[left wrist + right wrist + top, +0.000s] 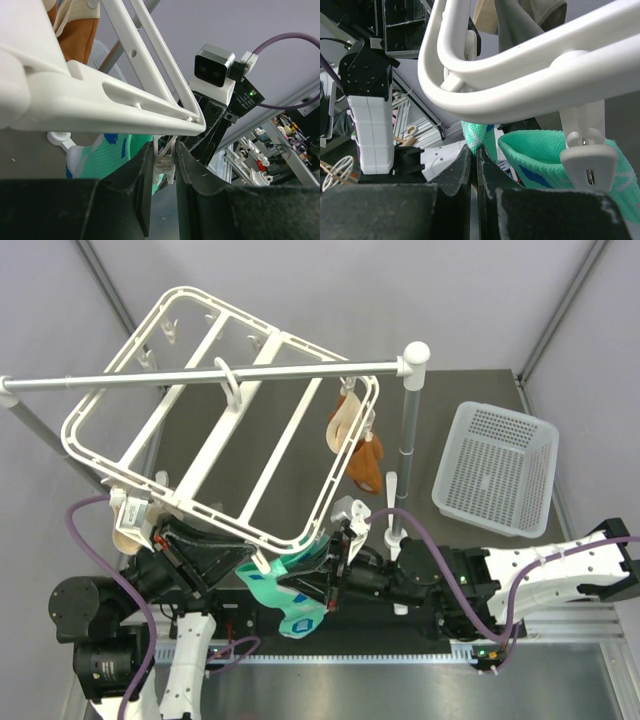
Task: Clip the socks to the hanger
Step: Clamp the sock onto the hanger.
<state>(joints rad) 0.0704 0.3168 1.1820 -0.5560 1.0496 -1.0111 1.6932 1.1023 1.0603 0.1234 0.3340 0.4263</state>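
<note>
We hold a teal sock (275,592) under the near corner of the white hanger (520,95).
Our right gripper (475,162) pinches the sock's edge, fingers pressed together; our left gripper (165,160) seems to squeeze a small white clip (161,167), though the view is tight.

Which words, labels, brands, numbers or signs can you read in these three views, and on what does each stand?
No text can be read in any view.
The small black circuit board beside the wrist camera: any markings are too small to read.
The hanger, teal sock and basket: no print visible.
</note>
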